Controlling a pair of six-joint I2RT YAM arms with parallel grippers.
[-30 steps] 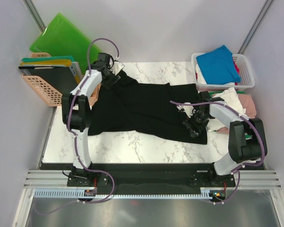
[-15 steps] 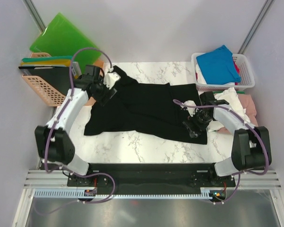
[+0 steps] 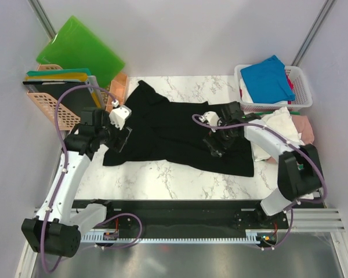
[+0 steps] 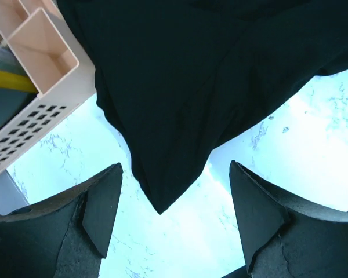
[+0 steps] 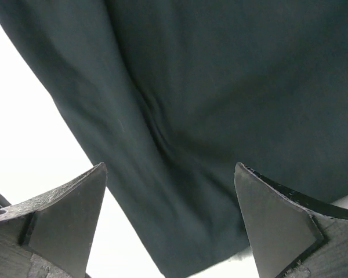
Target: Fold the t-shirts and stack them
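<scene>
A large black t-shirt (image 3: 174,130) lies spread across the marble table (image 3: 162,176). My left gripper (image 3: 122,138) hovers open over its near left corner; in the left wrist view that pointed corner (image 4: 162,116) lies between the fingers of the left gripper (image 4: 175,174), untouched. My right gripper (image 3: 213,145) hangs open above the right half of the shirt; the right wrist view shows black cloth (image 5: 220,75) under the right gripper (image 5: 170,168) with nothing gripped. A blue t-shirt (image 3: 267,75) sits in the white basket (image 3: 304,95). White (image 3: 278,124) and pink (image 3: 304,124) t-shirts lie at the right edge.
A peach basket (image 3: 52,110) holding flat boards stands at the far left, its corner close to the shirt (image 4: 40,63). Green plastic boards (image 3: 81,49) lean against the back wall. A strip of bare marble runs along the near edge.
My left gripper rose away from the shirt's far left part and swung back to the near left corner. My right gripper opened wide and moved left over the shirt.
</scene>
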